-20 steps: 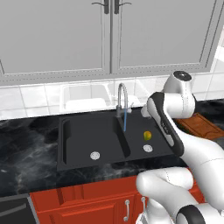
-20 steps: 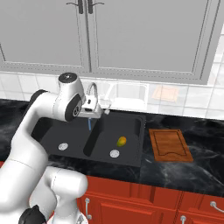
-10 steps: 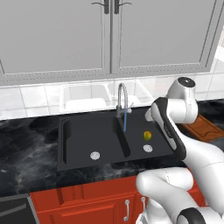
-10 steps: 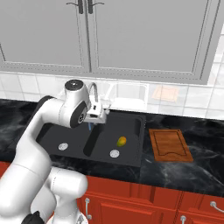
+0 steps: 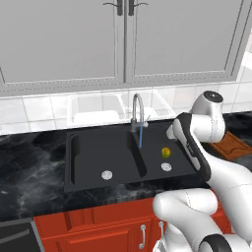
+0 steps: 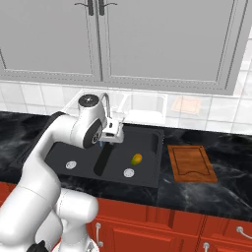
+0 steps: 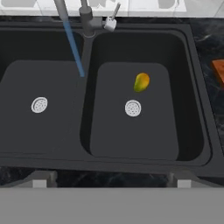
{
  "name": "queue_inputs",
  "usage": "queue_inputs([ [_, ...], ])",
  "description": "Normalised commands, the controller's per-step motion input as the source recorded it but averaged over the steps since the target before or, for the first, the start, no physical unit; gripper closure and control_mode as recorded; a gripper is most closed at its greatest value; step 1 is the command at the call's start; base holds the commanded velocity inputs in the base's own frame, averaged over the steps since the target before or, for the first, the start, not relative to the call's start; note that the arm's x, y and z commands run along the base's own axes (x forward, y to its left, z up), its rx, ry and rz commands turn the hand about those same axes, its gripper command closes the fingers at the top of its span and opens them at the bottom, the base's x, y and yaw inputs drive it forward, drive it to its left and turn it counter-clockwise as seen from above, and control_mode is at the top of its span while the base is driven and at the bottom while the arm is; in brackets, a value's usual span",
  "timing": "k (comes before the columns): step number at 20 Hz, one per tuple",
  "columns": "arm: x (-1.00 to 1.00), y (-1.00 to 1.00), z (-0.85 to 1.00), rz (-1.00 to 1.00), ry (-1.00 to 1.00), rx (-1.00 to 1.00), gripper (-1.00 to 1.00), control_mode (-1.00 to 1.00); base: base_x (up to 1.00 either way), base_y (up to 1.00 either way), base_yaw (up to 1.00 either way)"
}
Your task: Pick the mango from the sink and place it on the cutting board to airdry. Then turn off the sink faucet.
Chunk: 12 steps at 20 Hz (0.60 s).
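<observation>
- While water runs, left base view: mango resting on floor of right basin of sink, just behind round drain; sink faucet on back rim above divider, thin blue stream falling beside it; arm bent above right side of sink, likely staged for a descent toward the fruit.
- Right base view: gripper held high over basin divider, well apart from mango; whether jaws stand apart or together, cannot tell. Cutting board flat on dark counter just right of sink, bare, presumably ready to receive the fruit.
- Hand view: camera aimed down into both basins; mango just above right drain; faucet lever angled up-right, probably the on position; corner of cutting board at right edge.
</observation>
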Motion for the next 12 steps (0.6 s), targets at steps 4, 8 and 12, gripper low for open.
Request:
queue_inputs([
  [4,0.0,-0.06,-0.16,-0.01,0.0,0.0,-1.0,-1.0,0.0,0.0,0.0],
  [8,0.04,-0.02,-0.15,0.0,0.0,0.0,-1.0,-1.0,0.0,0.0,0.0],
  [12,0.08,-0.02,-0.09,-0.03,0.0,0.0,-1.0,-1.0,0.0,0.0,0.0],
])
